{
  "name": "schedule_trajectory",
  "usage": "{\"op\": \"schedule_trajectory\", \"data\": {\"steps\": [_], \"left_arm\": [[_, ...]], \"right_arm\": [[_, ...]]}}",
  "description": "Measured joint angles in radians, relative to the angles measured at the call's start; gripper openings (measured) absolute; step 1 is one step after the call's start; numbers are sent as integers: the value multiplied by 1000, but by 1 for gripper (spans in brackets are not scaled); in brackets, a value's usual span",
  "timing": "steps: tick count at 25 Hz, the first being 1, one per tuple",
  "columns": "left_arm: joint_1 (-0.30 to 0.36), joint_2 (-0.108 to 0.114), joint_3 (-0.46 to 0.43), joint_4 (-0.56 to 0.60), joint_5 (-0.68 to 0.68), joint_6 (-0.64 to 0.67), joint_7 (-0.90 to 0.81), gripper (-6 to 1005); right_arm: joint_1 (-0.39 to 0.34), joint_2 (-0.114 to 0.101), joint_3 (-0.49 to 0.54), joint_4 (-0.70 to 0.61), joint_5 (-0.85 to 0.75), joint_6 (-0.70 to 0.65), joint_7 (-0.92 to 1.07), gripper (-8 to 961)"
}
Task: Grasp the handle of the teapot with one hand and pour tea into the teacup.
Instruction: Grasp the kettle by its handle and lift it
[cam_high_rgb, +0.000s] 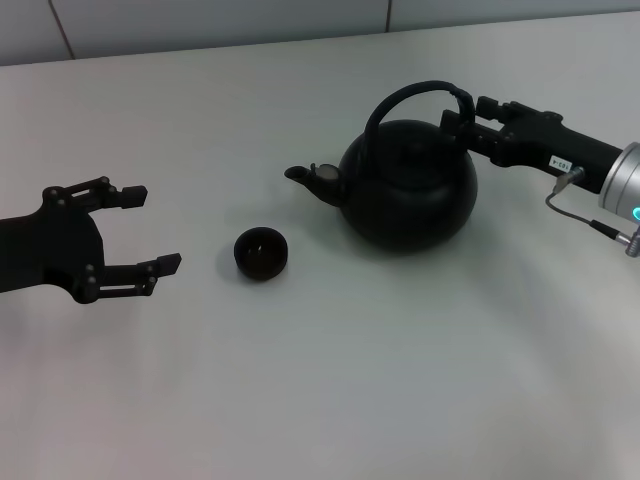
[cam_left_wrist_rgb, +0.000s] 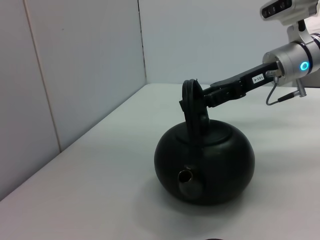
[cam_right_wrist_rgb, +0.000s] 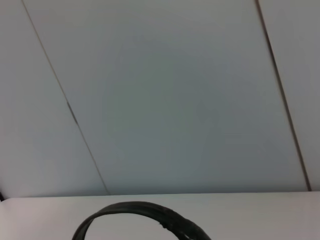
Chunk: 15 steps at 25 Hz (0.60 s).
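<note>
White tabletop (cam_high_rgb: 320, 400) backed by pale wall panels carries the teapot (cam_high_rgb: 408, 185), upright right of centre, spout toward the teacup (cam_high_rgb: 261, 252) just beside it on the left. Right gripper (cam_high_rgb: 462, 118) sits at the handle (cam_high_rgb: 415, 93) on its right end; whether its fingers are closed on the hoop cannot be told. Left gripper (cam_high_rgb: 150, 228) hovers left of the cup, fingers spread wide, holding nothing.

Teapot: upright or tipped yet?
Upright: the teapot sits flat on the table, spout level, not over the teacup.
</note>
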Motion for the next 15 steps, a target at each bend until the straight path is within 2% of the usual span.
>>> {"op": "schedule_trajectory", "data": {"steps": [11,15], "left_arm": [[-2,-4,0,0,0,-11,0,870],[-3,-4,0,0,0,-12,0,870]], "right_arm": [[10,0,-3,8,-4,2,-18,666],[10,0,-5,11,-5,2,-44,527]]}}
